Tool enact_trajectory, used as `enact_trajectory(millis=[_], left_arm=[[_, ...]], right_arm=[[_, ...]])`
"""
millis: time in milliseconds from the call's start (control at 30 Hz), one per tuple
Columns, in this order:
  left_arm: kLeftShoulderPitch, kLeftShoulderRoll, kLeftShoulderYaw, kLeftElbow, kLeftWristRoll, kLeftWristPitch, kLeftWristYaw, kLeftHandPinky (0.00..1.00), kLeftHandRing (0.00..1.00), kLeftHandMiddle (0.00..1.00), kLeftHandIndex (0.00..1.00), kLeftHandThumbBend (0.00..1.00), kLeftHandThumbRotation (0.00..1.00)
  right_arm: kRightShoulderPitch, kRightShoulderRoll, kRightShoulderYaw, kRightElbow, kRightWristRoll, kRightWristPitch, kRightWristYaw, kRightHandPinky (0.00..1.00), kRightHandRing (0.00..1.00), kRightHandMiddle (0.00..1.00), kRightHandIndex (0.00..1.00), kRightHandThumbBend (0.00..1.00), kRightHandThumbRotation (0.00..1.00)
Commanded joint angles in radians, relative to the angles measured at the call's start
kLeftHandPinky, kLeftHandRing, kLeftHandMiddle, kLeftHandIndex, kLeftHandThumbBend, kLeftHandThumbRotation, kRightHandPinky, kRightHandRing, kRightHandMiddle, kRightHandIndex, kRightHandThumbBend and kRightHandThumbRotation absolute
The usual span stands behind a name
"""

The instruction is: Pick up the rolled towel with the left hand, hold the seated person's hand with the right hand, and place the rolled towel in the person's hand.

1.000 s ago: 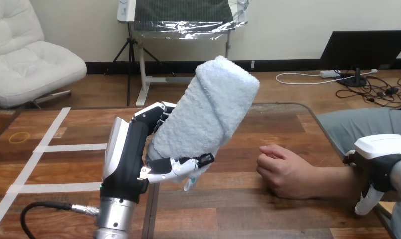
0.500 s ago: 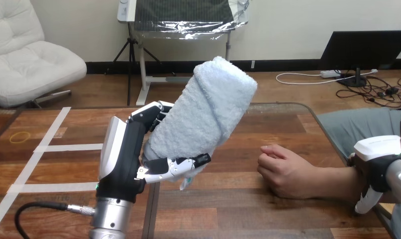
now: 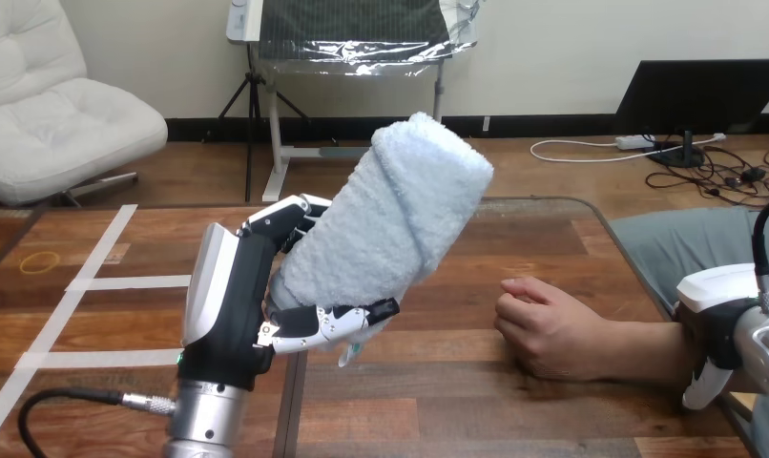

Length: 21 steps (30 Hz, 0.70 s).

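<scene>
My left hand (image 3: 230,303) is raised above the table's middle, its fingers and thumb curled round the lower half of a pale blue rolled towel (image 3: 392,219). The towel tilts up and to the right, well clear of the wood. The person's hand (image 3: 545,326) rests on the table at the right, loosely curled and holding nothing, a short gap right of the towel's lower end. My right hand (image 3: 719,329) is at the right edge, lying against the person's forearm (image 3: 648,351) behind the wrist.
The wooden table (image 3: 457,401) has white tape lines (image 3: 85,282) on its left part and a seam down its middle. A black cable (image 3: 47,408) loops from my left forearm at the lower left. The table's right edge runs just behind the person's arm.
My left hand has drifted slightly left and down with the towel still in it. My right hand has shifted a little to the left along the forearm. The person's hand has stayed put.
</scene>
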Motion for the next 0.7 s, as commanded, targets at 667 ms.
enact_trajectory(millis=[667], left_arm=[[-0.048,0.034,0.027,0.02,-0.033,-0.032,-0.014,0.39,0.41,0.47,0.55,0.53,0.0]], right_arm=[[-0.105,0.037,0.053,0.128,0.041,-0.029,-0.029,0.68,0.75,0.79,0.83,0.6,0.26]])
